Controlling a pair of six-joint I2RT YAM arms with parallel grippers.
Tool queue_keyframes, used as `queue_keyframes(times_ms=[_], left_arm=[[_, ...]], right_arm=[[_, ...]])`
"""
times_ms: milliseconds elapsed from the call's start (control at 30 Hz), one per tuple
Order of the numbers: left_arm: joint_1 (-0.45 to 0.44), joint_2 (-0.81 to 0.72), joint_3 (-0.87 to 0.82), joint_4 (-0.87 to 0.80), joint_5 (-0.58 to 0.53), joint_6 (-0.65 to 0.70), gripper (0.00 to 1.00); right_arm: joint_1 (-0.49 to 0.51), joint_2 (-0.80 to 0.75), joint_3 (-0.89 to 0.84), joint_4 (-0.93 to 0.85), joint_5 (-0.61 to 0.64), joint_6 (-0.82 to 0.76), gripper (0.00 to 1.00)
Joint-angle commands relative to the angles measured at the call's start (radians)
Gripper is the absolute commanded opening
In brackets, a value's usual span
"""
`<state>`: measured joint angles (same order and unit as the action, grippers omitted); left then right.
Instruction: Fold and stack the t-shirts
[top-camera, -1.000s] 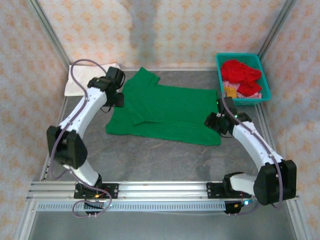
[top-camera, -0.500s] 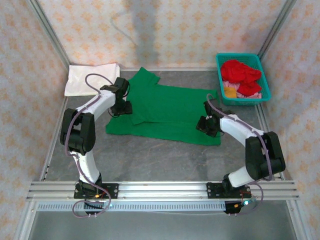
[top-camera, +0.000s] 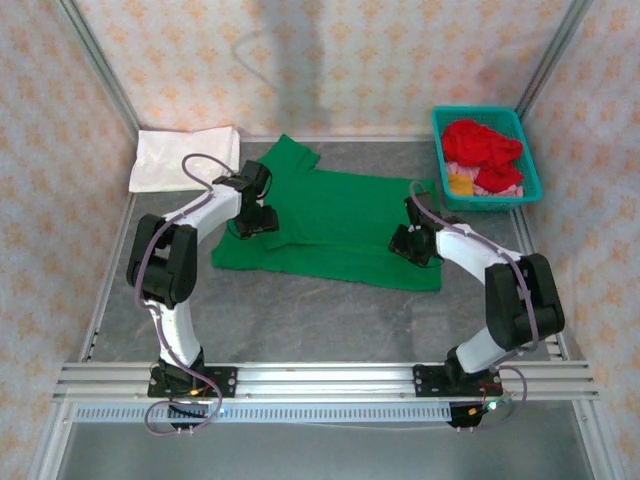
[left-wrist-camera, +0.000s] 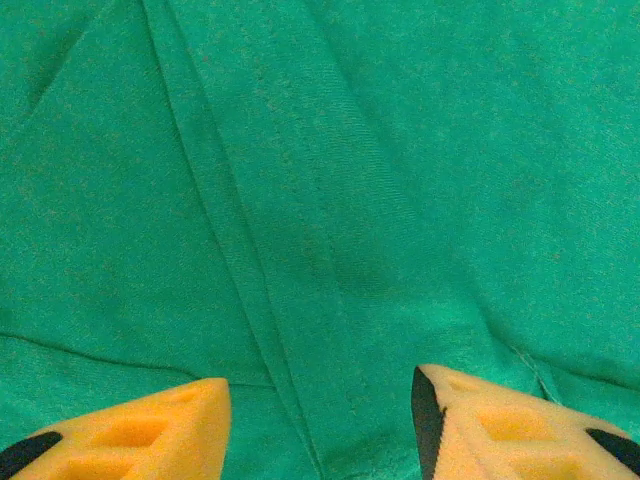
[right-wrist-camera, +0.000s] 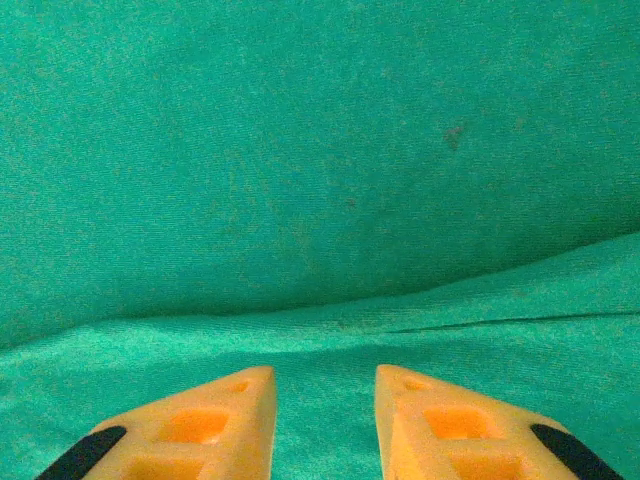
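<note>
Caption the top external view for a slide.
Left gripper and right gripper over the green t-shirt; white t-shirt back left, teal basket back right.

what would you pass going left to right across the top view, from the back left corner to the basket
white t-shirt → left gripper → right gripper → teal basket. Both grippers sit over the green t-shirt, so it gets no slot of its own.

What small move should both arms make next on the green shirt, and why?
Probably lower both and close on the cloth. The left gripper is open astride a stitched fold of the green t-shirt. The right gripper is open just short of a cloth edge. Neither holds anything yet.
</note>
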<state>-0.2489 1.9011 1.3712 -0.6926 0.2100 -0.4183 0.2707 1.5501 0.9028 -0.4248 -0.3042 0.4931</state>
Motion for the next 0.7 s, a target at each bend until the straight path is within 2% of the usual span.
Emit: queue_keyframes(times_ms=[0,200,300,400,467,600,667], left_arm=[[-0.009,0.043,-0.012,0.034,-0.024,-0.039,0.51],[-0.011,0.084,-0.007,0.07,-0.047,-0.039,0.4],[-0.017,0.094,0.0,0.072,-0.054,-0.04,0.24],[-0.03,0.089,0.015,0.05,-0.092,-0.036,0.19],[-0.039,0.086,0.03,0.031,-0.117,-0.031,0.11],[-0.044,0.093,0.062,-0.002,-0.136,-0.024,0.11],[-0.045,0.096,0.076,-0.013,-0.144,-0.021,0.15]], right_arm=[[0.004,0.02,0.031,0.009,0.017,-0.019,0.31],[0.003,0.026,0.026,0.003,0.021,-0.03,0.31],[0.002,0.024,0.025,-0.006,0.026,-0.035,0.31],[0.002,0.022,0.021,-0.008,0.028,-0.034,0.31],[0.002,0.023,0.019,-0.008,0.027,-0.034,0.32],[0.003,0.024,0.021,-0.008,0.026,-0.033,0.32],[0.003,0.024,0.021,-0.008,0.024,-0.034,0.32]])
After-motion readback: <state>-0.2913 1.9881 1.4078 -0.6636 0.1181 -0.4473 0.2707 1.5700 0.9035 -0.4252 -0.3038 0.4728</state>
